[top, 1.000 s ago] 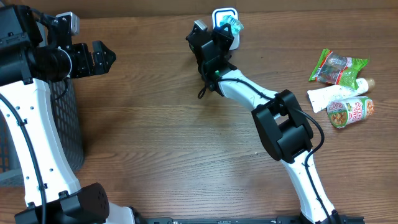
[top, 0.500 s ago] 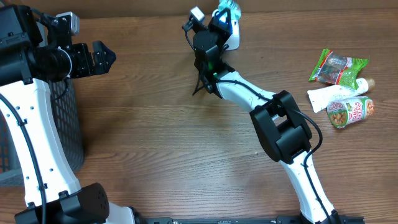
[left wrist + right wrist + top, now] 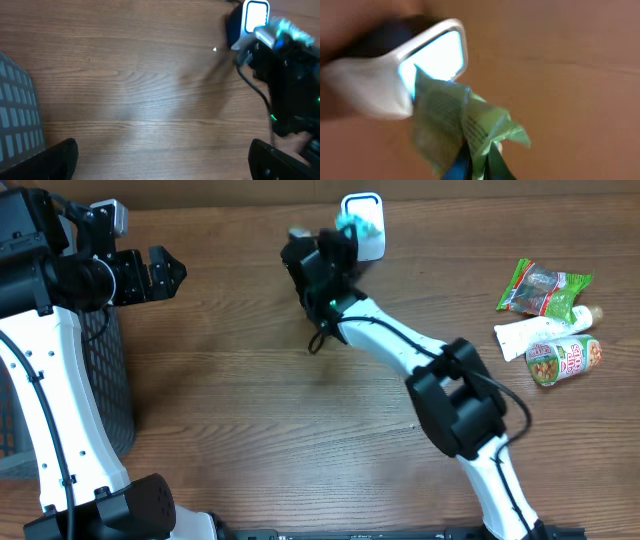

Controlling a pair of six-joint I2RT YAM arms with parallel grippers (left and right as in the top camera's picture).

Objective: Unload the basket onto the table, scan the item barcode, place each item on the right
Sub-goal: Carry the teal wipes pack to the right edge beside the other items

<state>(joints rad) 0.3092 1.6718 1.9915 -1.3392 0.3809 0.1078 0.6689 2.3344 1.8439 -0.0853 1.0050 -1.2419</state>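
At the scanner end of the table [image 3: 250, 400]: green packet [image 3: 465, 125] is clamped in the right claw [image 3: 340, 240], jaws fully closed on its lower edge

Packet sits just in front of the scanner [image 3: 368, 204], overlapping the lit window in the right wrist view. Printed lines show on the crumpled face, too blurred to confirm a barcode or which way it points

Progress, my read: pick-up and carry are done and the present-to-window step is underway. No way to tell from the frames whether a read has registered. Left to do: get the code square to the window, then put the packet away

Left claw [image 3: 178, 273] is spread wide, holding nothing, parked well apart beside the grey basket [image 3: 115, 390]

Counts:
- 1 packet in grip
- 1 scanner
- 1 basket
- 3 loose items on the right side, close together: snack bag [image 3: 542, 288], white tube [image 3: 540, 332], nut can [image 3: 562, 360]
- 2 arms
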